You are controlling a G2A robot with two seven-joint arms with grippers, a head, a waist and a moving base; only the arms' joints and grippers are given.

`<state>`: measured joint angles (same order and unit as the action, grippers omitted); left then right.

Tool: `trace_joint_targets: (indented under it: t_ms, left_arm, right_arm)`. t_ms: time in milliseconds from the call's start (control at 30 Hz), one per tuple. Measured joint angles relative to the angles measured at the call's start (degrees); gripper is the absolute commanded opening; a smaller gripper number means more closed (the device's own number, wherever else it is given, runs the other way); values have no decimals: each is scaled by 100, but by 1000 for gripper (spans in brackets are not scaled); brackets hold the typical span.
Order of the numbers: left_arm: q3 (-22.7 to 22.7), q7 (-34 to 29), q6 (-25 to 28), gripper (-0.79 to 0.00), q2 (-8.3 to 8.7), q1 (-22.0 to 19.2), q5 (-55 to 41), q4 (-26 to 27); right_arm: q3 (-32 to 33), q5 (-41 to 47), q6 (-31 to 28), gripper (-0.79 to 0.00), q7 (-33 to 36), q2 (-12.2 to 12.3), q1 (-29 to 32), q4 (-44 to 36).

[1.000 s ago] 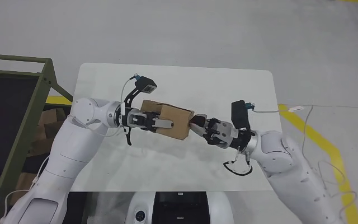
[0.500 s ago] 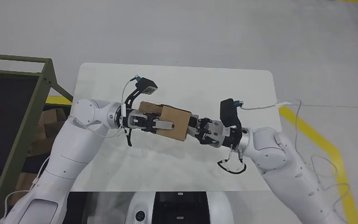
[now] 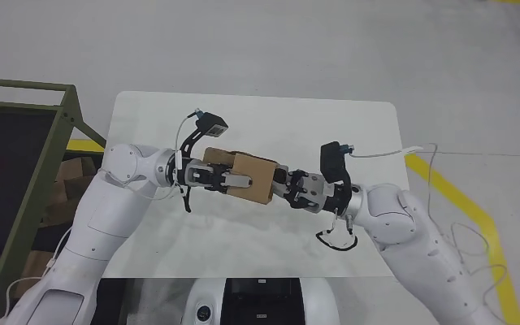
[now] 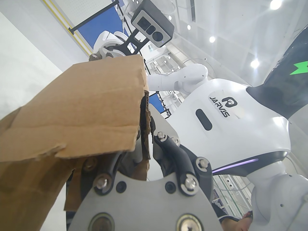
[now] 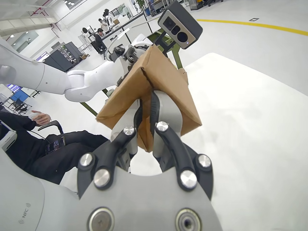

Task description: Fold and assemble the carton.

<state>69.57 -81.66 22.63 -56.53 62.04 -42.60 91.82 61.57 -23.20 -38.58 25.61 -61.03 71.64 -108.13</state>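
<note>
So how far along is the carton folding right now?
Done: the carton looks opened into a box shape, held above the table. In hand: the left gripper clamps one end, the right gripper pinches a cardboard edge at the other. Left: flaps by the left gripper hang loose, so the ends seem not yet closed.

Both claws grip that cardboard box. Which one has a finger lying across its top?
The left gripper: its white finger lies over the carton's top face, while the right gripper pinches only the carton's end.
</note>
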Motion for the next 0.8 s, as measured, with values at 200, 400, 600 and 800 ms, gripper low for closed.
trace_joint_targets:
  t_ms: [200,400,600,800]
  left_arm:
    - [-1,-10,-10,-785,3,2,-11,-1]
    - [-22,32,33,-785,-2,-32,82,-79]
    - [-3,373,216,-785,5,-98,863,10]
    - [-11,921,292,-785,47,-105,2687,716]
  right_arm:
    - [387,-16,-169,-708,-102,79,385,-178]
    - [705,-35,-358,-705,-131,141,655,-342]
    - [1041,-209,-632,-711,-466,180,934,-404]
    - [1349,-500,-833,-739,-1029,189,1225,-417]
